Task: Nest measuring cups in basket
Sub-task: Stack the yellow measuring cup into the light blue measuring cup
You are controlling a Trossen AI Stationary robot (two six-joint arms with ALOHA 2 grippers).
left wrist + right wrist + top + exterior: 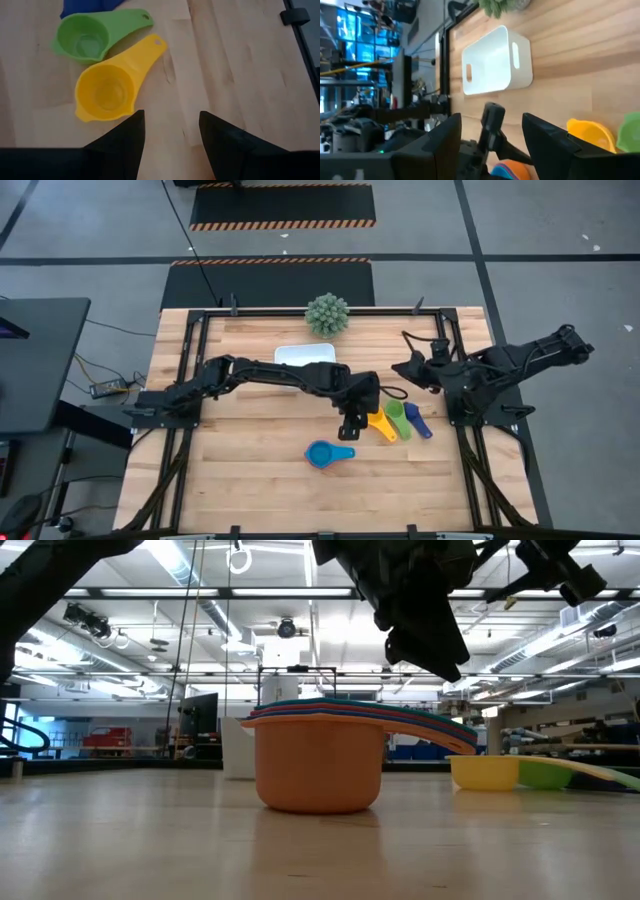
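The yellow cup (106,95) lies on the table at 11 o'clock from my left gripper (170,137), handle toward 1 o'clock; fingers apart, empty. My right gripper (490,145) (parked farther off) also stands apart. The basket (305,354) appears empty; nested stack (328,453) sits outside it.

The stack of cups (328,453) sits near the table's (250,480) front, three cups (398,421) to its right, the basket (304,356) behind.

Lighting: bright, even, from overhead ceiling strip lights (560,640). Shadows: soft, faint on pale wooden table (250,450). Low view: backlit, dark arm silhouetted.
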